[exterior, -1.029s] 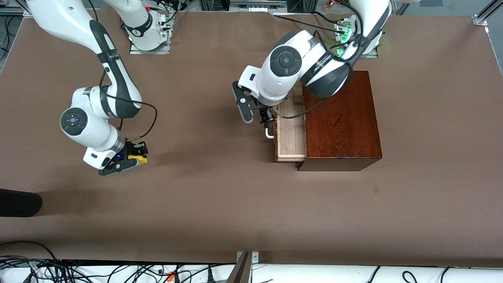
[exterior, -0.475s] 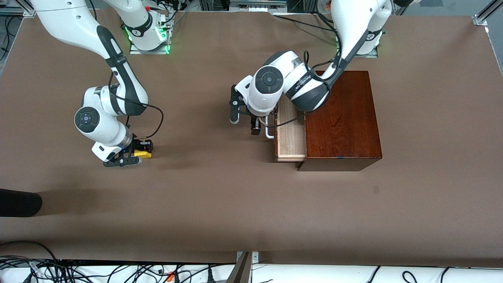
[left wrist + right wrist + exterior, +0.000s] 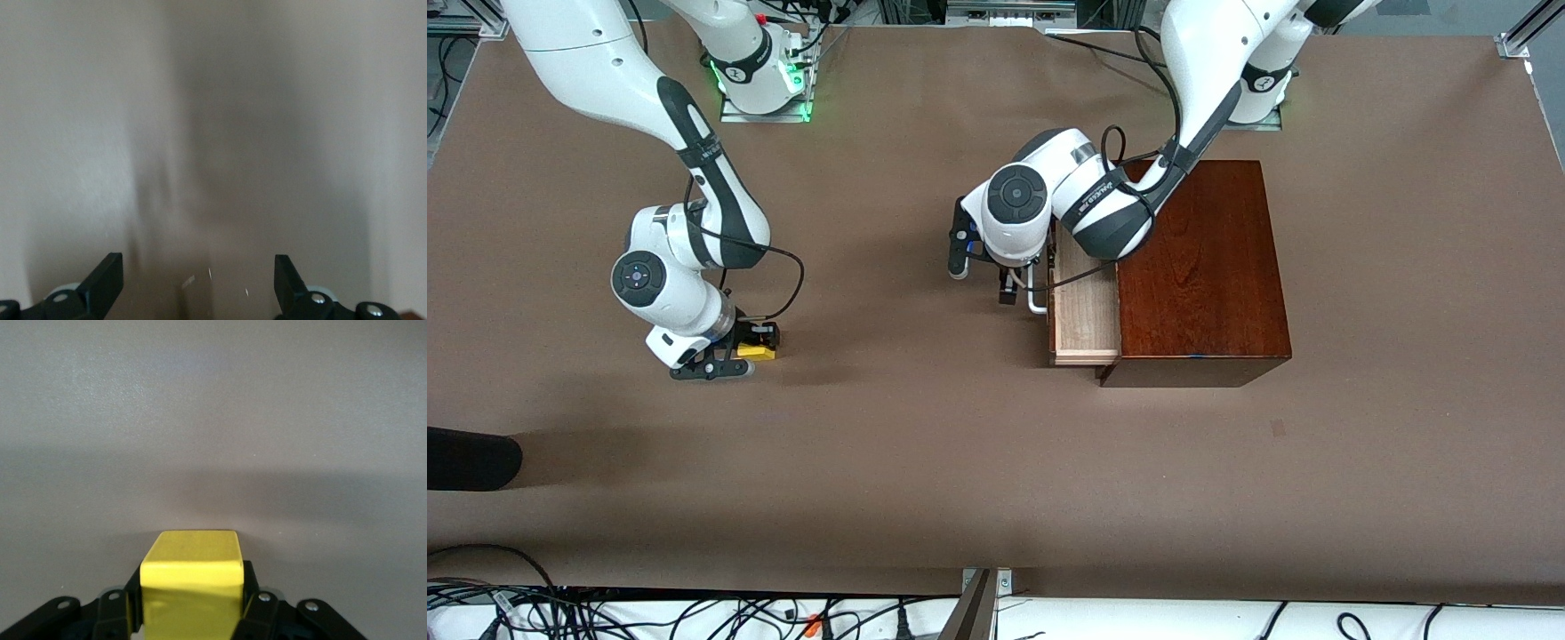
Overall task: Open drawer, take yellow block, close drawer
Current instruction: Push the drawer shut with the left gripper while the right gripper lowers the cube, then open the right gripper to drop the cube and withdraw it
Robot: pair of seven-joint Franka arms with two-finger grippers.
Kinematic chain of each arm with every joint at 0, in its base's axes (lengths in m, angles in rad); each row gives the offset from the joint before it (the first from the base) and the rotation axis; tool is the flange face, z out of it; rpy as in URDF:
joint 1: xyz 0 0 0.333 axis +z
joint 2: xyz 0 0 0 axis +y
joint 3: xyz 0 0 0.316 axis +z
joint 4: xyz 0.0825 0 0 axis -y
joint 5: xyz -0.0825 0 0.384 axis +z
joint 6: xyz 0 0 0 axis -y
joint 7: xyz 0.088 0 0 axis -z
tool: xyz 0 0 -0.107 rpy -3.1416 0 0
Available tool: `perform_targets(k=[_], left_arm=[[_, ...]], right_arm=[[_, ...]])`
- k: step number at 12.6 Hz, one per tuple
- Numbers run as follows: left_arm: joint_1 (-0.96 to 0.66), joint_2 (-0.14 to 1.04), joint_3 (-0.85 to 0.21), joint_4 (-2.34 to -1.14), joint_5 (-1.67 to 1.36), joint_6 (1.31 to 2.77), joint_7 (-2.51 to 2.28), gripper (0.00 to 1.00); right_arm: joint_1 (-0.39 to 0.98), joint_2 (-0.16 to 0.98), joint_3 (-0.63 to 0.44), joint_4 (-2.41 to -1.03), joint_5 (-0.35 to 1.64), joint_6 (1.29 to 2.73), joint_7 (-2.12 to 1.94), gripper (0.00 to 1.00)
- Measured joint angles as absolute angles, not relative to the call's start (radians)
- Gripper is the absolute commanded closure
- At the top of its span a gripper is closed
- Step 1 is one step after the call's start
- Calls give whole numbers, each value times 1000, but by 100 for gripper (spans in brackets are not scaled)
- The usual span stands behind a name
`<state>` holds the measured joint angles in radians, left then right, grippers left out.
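Note:
The drawer [image 3: 1086, 302] of the dark reddish-brown wooden box [image 3: 1200, 267] stands partly pulled out and shows its pale wood interior. Its white handle [image 3: 1036, 300] is free. My left gripper [image 3: 983, 274] is open in front of the drawer, close beside the handle and not gripping it. In the left wrist view its fingers [image 3: 107, 281] stand wide apart over bare table, with the left gripper [image 3: 198, 283] empty. My right gripper [image 3: 740, 357] is shut on the yellow block [image 3: 757, 352], low over the table toward the right arm's end. The right wrist view shows the yellow block [image 3: 192, 565] held in the right gripper [image 3: 191, 590].
A brown table cover [image 3: 960, 462] spreads under everything. A dark object [image 3: 471, 458] lies at the table's edge at the right arm's end. Cables run along the table edge nearest the front camera.
My left gripper has come down beside the handle; the drawer has not moved. My right gripper has shifted a little toward the box with the yellow block in it.

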<state>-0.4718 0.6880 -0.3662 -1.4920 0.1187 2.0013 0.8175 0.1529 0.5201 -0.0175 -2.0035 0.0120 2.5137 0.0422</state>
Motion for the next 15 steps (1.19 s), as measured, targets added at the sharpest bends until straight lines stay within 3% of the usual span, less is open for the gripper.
perform_targets(k=[1,4,8,15], left_arm=[[-470,688,-366,-1490,122,1988,818,0],[-468,688,-363,-1482,122,1957,817,0],[-446,685,-348,-1475,157,1876,817,0],[-374,673,-347,-1473,158,1818,818,0]], right_arm=[[153,520,-17,-2003,12,2514,42,0],[153,505,-17,-1990,10,2516,33,0],[149,388,-20,-1968,-8,2494,-84,0],[146,55,-13,-1956,-8,2121,-44,0]])
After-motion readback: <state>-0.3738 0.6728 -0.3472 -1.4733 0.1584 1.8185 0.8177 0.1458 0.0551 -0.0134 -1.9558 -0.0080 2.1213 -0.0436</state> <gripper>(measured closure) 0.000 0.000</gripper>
